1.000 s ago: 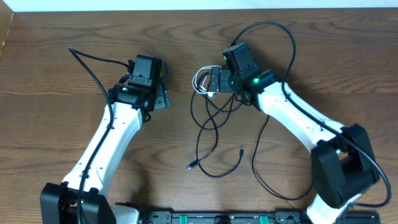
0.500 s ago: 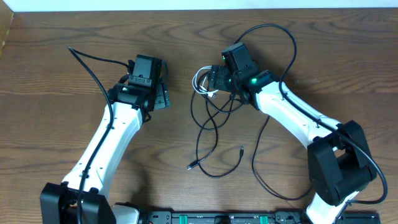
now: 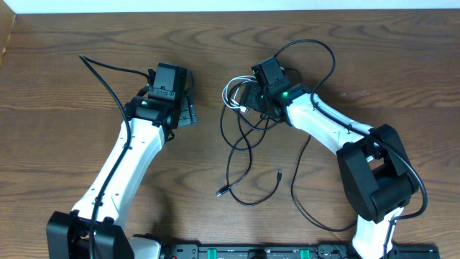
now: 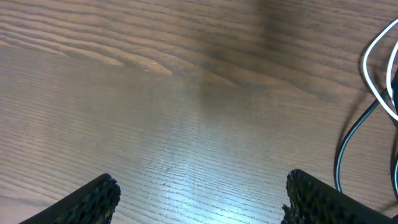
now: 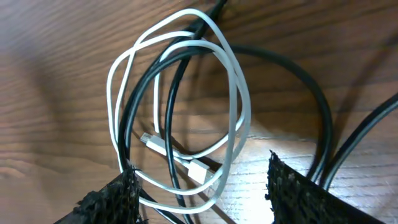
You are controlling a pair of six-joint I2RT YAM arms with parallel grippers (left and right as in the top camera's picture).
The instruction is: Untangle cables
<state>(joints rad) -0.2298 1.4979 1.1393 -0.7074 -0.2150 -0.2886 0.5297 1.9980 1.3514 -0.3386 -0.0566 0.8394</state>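
Dark wood-grain table (image 3: 57,86), pale strip (image 3: 215,6) beyond its far edge; white cable (image 5: 236,106) coiled, laced through black cable (image 3: 248,162) loops. Left gripper (image 4: 199,193) spread over the wood; right gripper (image 5: 208,186) spread astride the coil

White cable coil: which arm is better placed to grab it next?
Right. The right gripper hangs over the white cable, its open fingers either side of the coil where the black cable threads through. The left gripper is open over the table, with cables only at its view's edge.
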